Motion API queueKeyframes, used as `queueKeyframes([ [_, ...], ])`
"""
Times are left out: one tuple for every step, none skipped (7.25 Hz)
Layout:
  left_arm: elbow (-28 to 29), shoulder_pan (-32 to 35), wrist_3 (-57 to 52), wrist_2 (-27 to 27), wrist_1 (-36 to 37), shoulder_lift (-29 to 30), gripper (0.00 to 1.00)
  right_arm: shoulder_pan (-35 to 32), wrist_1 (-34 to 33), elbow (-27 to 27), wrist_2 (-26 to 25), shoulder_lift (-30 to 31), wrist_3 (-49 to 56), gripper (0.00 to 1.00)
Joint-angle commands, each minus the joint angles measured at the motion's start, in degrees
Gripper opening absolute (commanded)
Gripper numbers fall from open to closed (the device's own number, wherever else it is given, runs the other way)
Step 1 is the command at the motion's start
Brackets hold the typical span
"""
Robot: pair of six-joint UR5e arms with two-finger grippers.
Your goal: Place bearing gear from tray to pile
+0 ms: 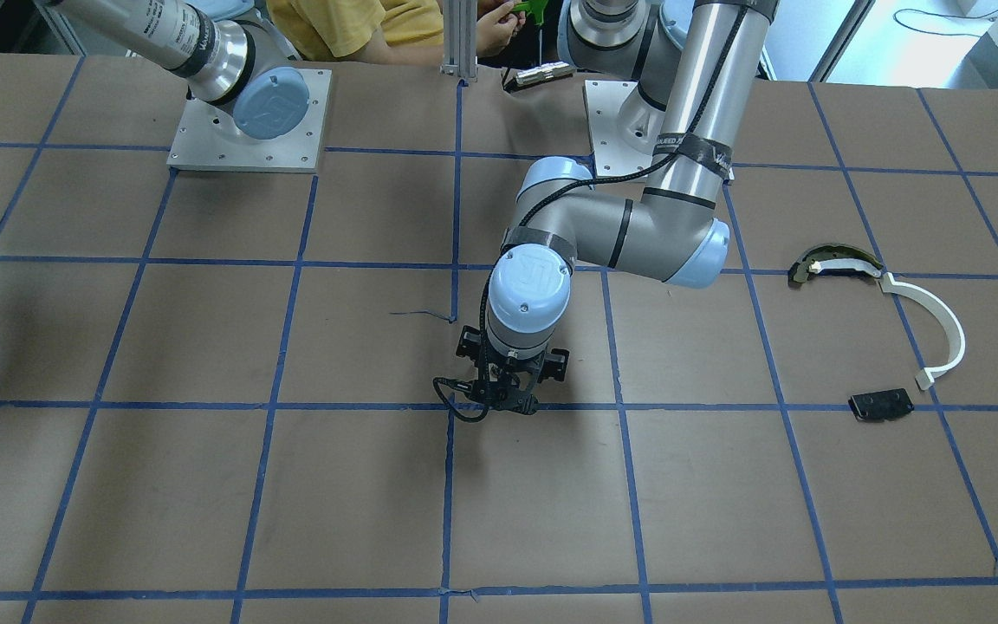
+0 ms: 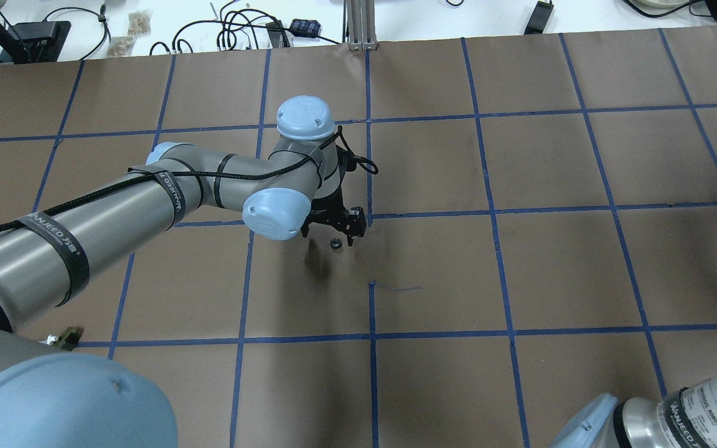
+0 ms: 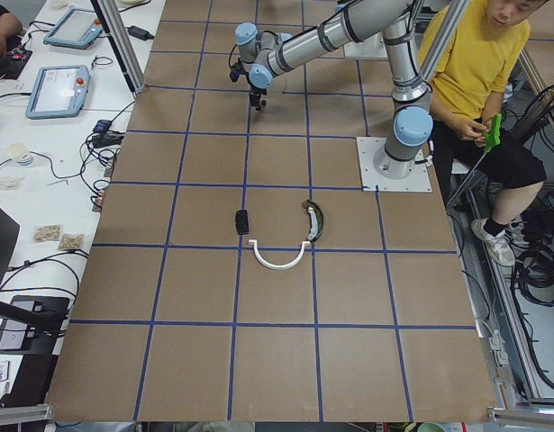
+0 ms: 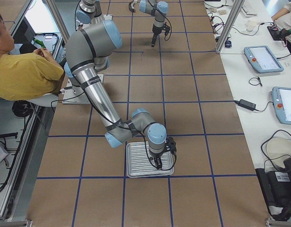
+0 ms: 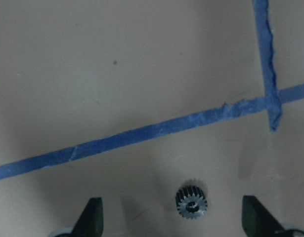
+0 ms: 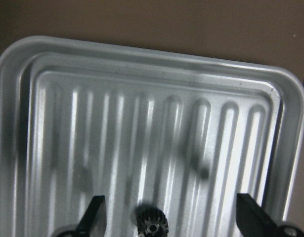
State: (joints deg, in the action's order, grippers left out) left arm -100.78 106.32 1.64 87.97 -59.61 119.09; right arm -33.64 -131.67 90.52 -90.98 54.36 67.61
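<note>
**Desk:** What's the front camera giving you?

**Me:** I see the left gripper pointing down over the middle of the table. The pile lies well apart from it: dark curved piece, white strip, black plate.

**Desk:** Overhead?

**Me:** I can make out a small loose gear on the paper, right under that gripper.

**Desk:** Side cameras?

**Me:** From the left end, the pile sits nearer the lens than the left gripper. From the right end, my right gripper hangs over the tray.

**Desk:** Left wrist?

**Me:** Its fingers are spread wide. The loose gear lies between them, touching neither, near a blue tape line.

**Desk:** Right wrist?

**Me:** That one is spread wide too, holding nothing. The tray gear rests on the ribbed tray floor between the fingertips, at my picture's lower edge.
</note>
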Motion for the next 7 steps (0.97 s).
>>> queueKeyframes([
  [-0.30,0.03,-0.05,-0.25,-0.42,0.45,0.87,0.06,1.77,-0.44,-0.25,-0.39,0.68,0.81],
  [-0.21,0.03,-0.14,-0.25,-0.51,0.45,0.77,0.06,1.77,-0.26,-0.17,-0.39,2.68,0.73],
  [-0.30,0.03,-0.06,-0.25,-0.51,0.45,0.58,0.06,1.77,-0.17,-0.25,-0.48,3.23,0.73],
  [-0.21,0.03,-0.14,-0.25,-0.51,0.71,0.24,0.15,2.21,-0.09,-0.34,-0.48,3.23,0.73],
  [-0.21,0.03,-0.23,-0.25,-0.51,0.71,0.00,0.41,2.73,-0.09,-0.34,-0.48,3.32,0.73],
  [-0.12,0.03,-0.14,-0.25,-0.25,0.71,0.00,1.55,4.39,-0.26,-0.34,-0.22,3.58,0.72],
  [0.40,0.03,-0.75,-0.25,0.19,0.71,0.00,1.73,4.67,-0.43,-0.26,-0.30,3.67,0.71],
])
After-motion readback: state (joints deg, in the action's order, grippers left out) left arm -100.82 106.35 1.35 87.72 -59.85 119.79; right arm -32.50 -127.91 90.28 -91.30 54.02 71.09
